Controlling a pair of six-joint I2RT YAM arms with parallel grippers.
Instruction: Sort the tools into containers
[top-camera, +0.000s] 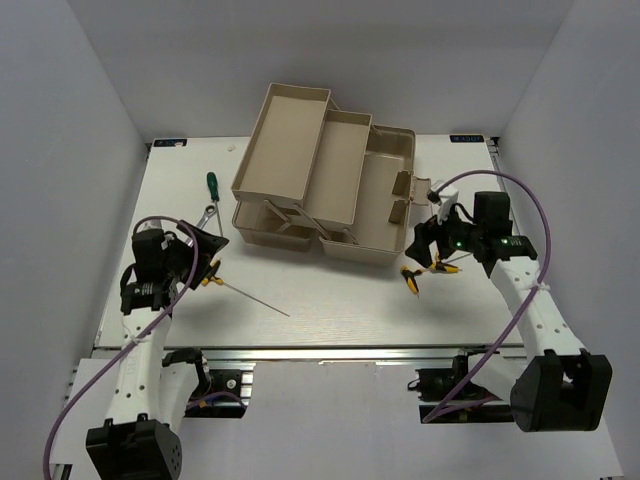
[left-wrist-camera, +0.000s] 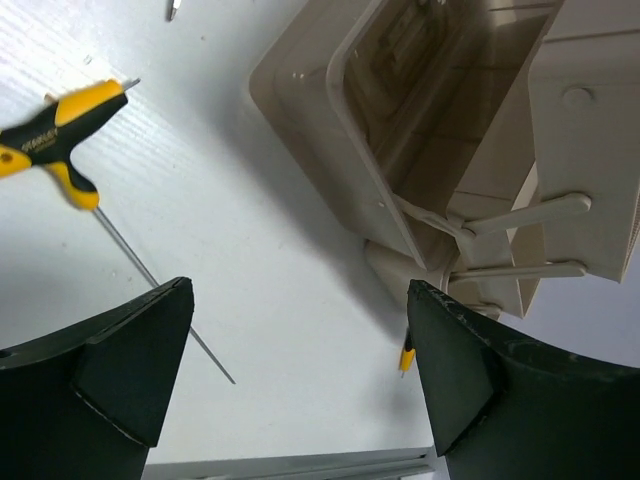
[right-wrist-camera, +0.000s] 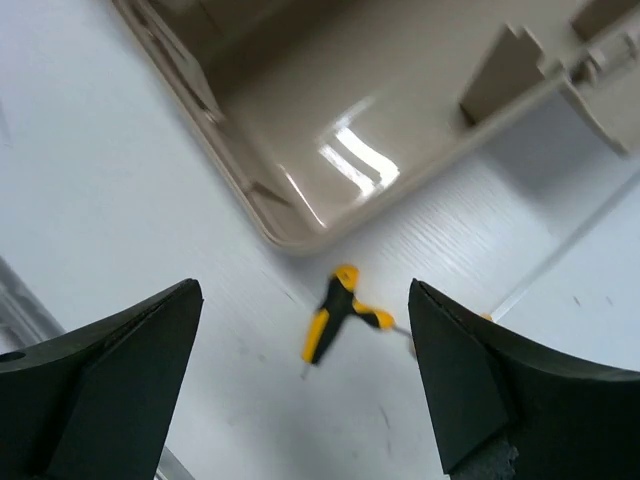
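Observation:
The beige fold-out toolbox stands open at the table's middle back, trays spread. A green-handled screwdriver and a silver wrench lie left of it. My left gripper is open and empty, above a yellow-and-black T-handle hex key with a long thin shaft; its handle shows at the left wrist view's upper left, beyond the open gripper. My right gripper is open and empty above another hex key, which lies between its fingers in the right wrist view. A third hex key lies beside it.
The toolbox's lower tray corner is just beyond the right gripper. The toolbox's trays fill the left wrist view's upper right. The table's front edge rail runs close in front of both grippers. White walls enclose the table.

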